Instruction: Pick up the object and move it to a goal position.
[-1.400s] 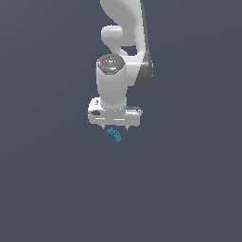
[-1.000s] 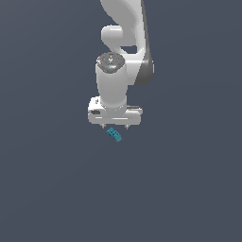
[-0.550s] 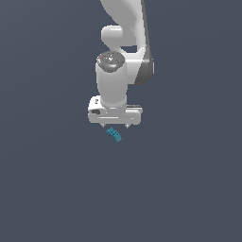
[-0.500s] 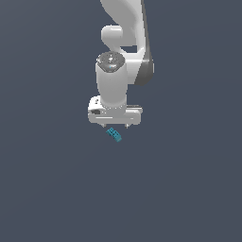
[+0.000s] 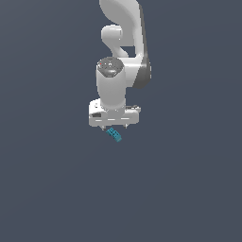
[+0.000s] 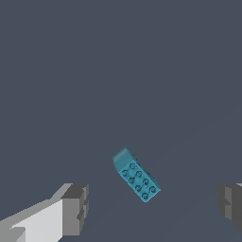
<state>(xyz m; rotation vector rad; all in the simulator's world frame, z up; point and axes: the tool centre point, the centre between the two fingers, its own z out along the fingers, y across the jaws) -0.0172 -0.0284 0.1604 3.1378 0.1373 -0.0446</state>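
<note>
Tool (image 6: 151, 203) wide open, holding nothing, above block (image 6: 136, 175)
Block judged light, rigid; grip across its narrow long sides

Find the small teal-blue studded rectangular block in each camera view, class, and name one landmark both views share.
Exterior view: the small teal-blue studded rectangular block lies tilted just beneath the white gripper, near the picture's centre.
Wrist view: the block lies diagonally between the two dark-padded fingers, touching neither.
Shared landmark: the open gripper itself, straddling the block.
</note>
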